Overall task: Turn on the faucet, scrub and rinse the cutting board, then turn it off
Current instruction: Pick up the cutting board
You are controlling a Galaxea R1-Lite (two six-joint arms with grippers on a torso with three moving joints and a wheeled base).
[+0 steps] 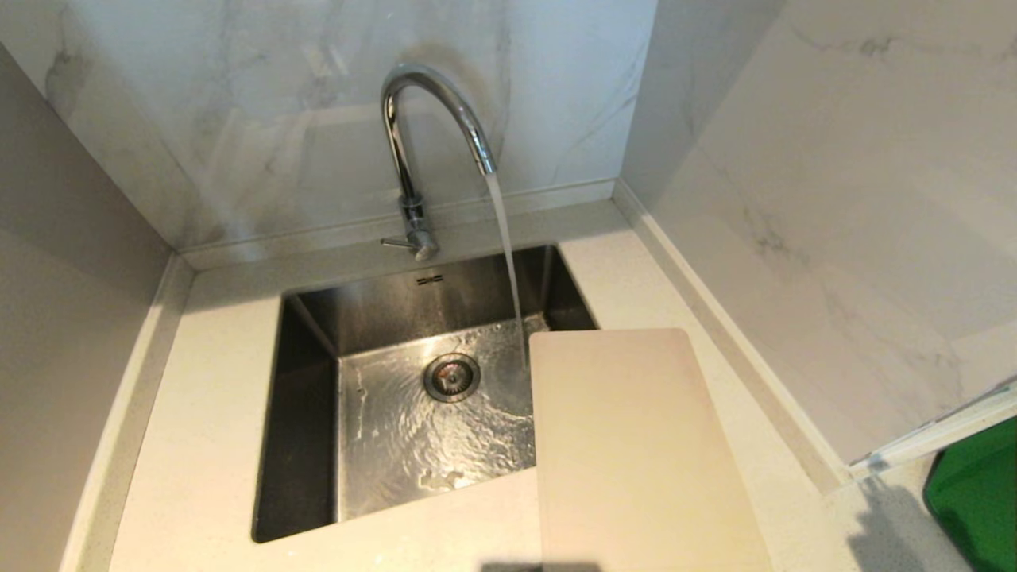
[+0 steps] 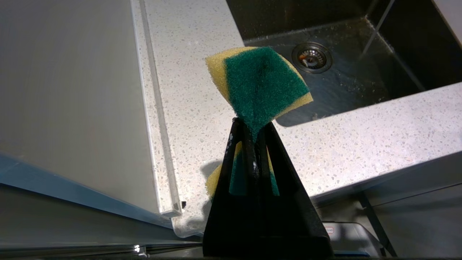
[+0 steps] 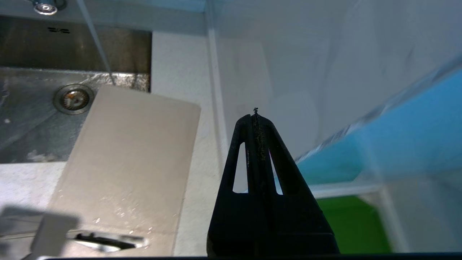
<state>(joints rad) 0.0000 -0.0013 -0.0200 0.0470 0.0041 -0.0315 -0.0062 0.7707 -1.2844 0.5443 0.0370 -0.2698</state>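
Nearest the robot, the left gripper (image 2: 254, 128) is clenched on a green-and-yellow sponge (image 2: 258, 81), held off the countertop (image 2: 361, 144) on the sink's left side, likely staged so scrubbing can start once the board is wet. The right gripper (image 3: 256, 115) is closed with nothing in it, sitting just right of the cutting board (image 1: 636, 453), handle-slot end toward the robot. The board lies flat on the right counter with its far end overhanging the sink (image 1: 306, 413), which puts it within reach of the stream. Further back, the faucet (image 1: 413, 143) is already running, water landing in the basin right at the board's far corner. Scrub and rinse look pending.
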